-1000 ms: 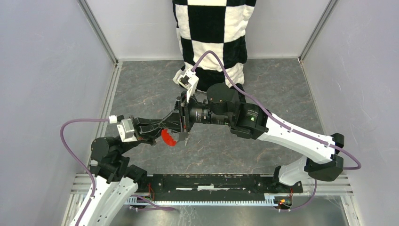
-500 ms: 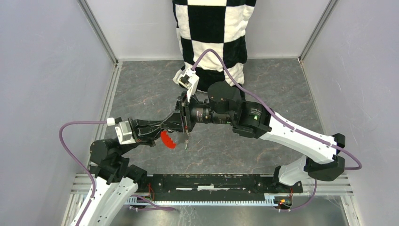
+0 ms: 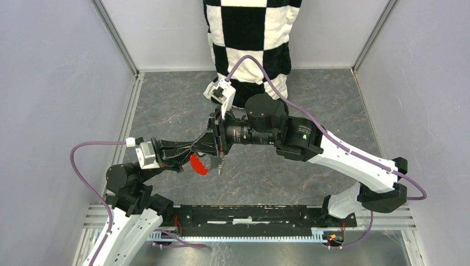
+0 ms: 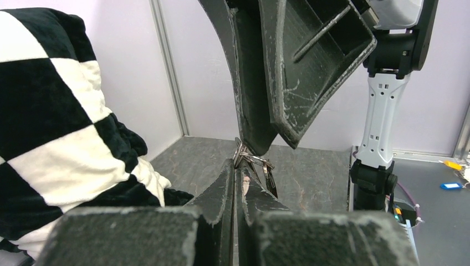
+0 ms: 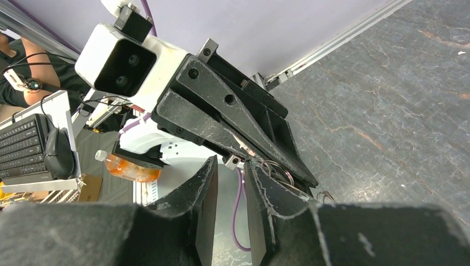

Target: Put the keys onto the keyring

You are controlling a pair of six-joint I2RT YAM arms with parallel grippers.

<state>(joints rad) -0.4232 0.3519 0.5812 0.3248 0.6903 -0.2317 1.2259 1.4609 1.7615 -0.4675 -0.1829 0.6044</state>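
We are pinching the keyring (image 4: 248,158) in our closed left gripper (image 4: 235,164). At its twelve o'clock, our right gripper (image 4: 271,145) is hovering slightly parted, and we cannot tell its hold.

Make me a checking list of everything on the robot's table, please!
Surface: dark grey marbled tabletop, flat.
Job's things: thin silvery metal keyring pinched by the left gripper; its long red plastic tag hangs below; a dark piece, maybe the black-headed key, dangles beside it; green-headed key not seen.
Clutter: nothing seen.
Grippers: left gripper shut on the keyring; right gripper at the ring, jaws slightly apart, hold unclear.
Cables: purple cables loop off both arms, above the table.
Surroundings: pale walls; black-and-white checked fabric at the far edge.
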